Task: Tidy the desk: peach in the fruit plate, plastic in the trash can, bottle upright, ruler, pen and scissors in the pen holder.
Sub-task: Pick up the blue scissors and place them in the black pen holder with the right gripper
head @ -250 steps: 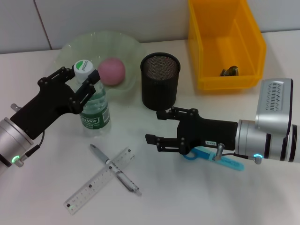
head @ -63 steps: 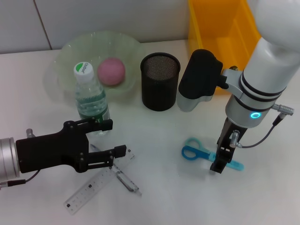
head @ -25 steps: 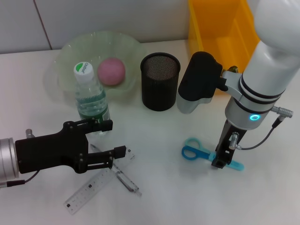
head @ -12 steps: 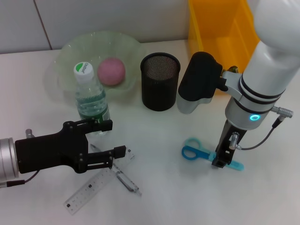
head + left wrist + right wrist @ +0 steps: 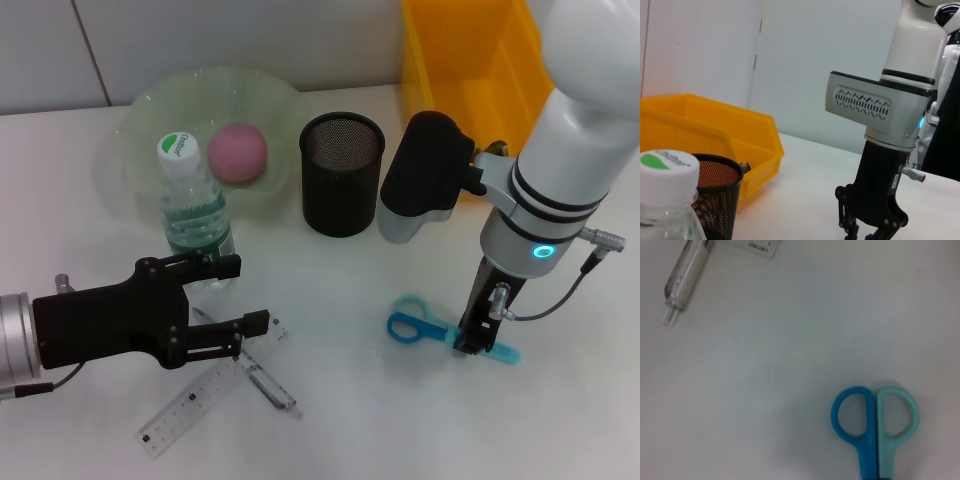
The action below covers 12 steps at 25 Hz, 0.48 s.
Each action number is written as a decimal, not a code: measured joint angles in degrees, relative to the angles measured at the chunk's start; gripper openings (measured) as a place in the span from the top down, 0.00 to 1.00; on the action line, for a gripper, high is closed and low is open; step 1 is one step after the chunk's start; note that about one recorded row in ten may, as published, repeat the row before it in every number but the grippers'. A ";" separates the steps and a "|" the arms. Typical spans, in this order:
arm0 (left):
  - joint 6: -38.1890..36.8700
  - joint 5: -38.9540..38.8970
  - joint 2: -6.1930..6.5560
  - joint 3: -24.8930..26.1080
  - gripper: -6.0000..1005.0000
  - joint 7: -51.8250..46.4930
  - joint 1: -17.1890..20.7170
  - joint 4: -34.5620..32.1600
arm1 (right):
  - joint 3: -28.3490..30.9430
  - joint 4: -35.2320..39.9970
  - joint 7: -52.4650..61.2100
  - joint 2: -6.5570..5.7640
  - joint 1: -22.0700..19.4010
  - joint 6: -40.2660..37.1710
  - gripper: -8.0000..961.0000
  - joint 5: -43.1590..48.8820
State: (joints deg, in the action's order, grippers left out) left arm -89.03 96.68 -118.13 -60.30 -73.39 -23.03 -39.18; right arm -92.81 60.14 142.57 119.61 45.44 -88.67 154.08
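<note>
The blue scissors (image 5: 425,324) lie flat on the table, handles toward the pen holder (image 5: 342,172). My right gripper (image 5: 474,340) points straight down onto their blade end; the handles (image 5: 874,415) show at the lower right of the right wrist view. My left gripper (image 5: 235,293) hovers open and empty over the upper end of the pen (image 5: 267,386), which lies crossed with the clear ruler (image 5: 195,405). The bottle (image 5: 195,215) stands upright with its white cap on. The pink peach (image 5: 238,152) rests in the glass fruit plate (image 5: 140,110). The plastic is hidden.
The yellow trash can (image 5: 480,80) stands at the back right, partly behind my right arm. The pen holder is between plate and bin, close to the right arm's wrist housing (image 5: 425,175). The bottle is just behind my left gripper.
Ten seconds ago my left gripper was at the bottle; it now hangs over pen and ruler. My right arm has turned to point down at the scissors. In the last second nothing visibly moved.
</note>
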 joint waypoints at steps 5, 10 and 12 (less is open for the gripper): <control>-0.01 0.00 0.00 0.00 0.21 0.00 -0.01 -0.02 | -0.01 -0.60 -0.02 0.00 0.15 0.03 0.77 -0.01; -0.10 0.00 0.00 0.00 0.22 0.00 -0.07 -0.02 | -0.09 -0.64 -0.04 0.00 0.18 0.02 0.77 -0.02; -0.10 0.00 0.00 0.01 0.22 0.00 -0.08 -0.02 | -0.10 -0.64 -0.22 0.00 0.17 0.00 0.77 -0.01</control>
State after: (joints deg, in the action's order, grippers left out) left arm -89.13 96.68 -118.13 -60.29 -73.39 -23.11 -39.20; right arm -92.90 59.50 142.35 119.61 45.61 -88.66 154.06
